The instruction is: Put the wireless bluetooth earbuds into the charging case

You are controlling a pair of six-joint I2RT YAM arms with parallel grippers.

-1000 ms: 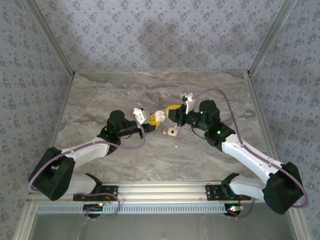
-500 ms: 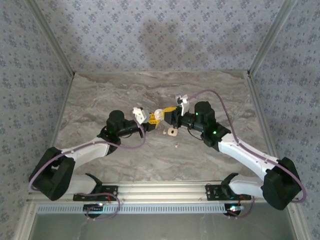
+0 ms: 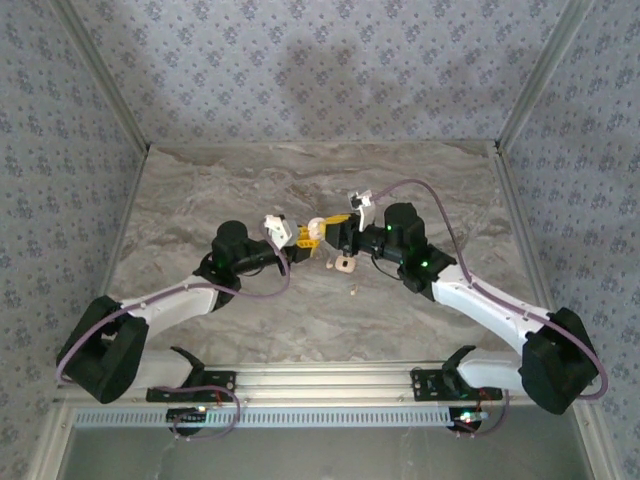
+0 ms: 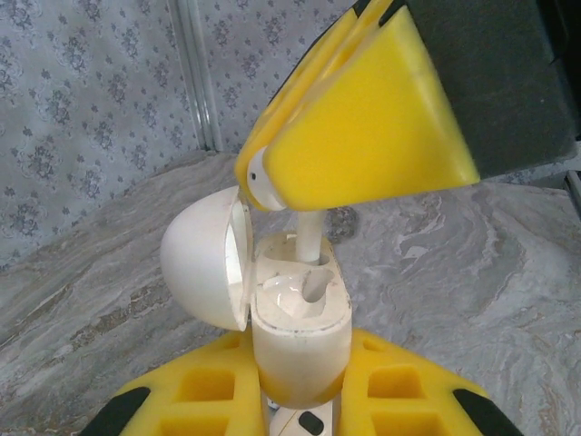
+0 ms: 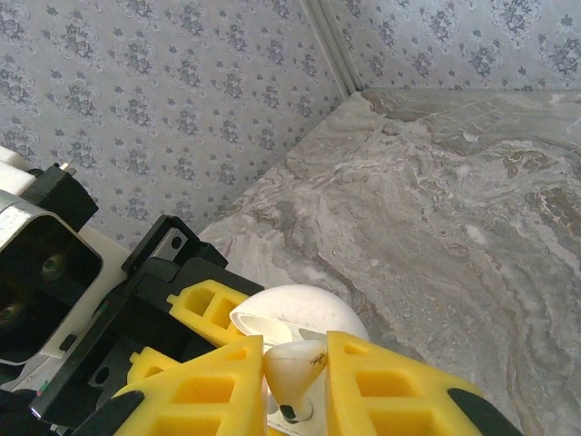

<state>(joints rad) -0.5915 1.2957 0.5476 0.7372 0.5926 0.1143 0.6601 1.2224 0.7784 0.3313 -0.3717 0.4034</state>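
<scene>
Right gripper (image 5: 292, 352) nearer than before, earbud (image 4: 309, 238) over charging case (image 4: 300, 350).

Overhead; wrist views close on case (image 4: 300, 336)

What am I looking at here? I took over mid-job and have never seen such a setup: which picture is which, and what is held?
Two robot arms are bolted at the table's near edge. The overhead picture looks down from behind them: left arm on the left, right arm on the right. The other two pictures come from a camera on each wrist. The left jaws are shut on a white charging case, lid open. The right jaws grip an earbud, its stem reaching down to the case's opening. On the marble table lie two small pale pieces, too small to identify.
</scene>
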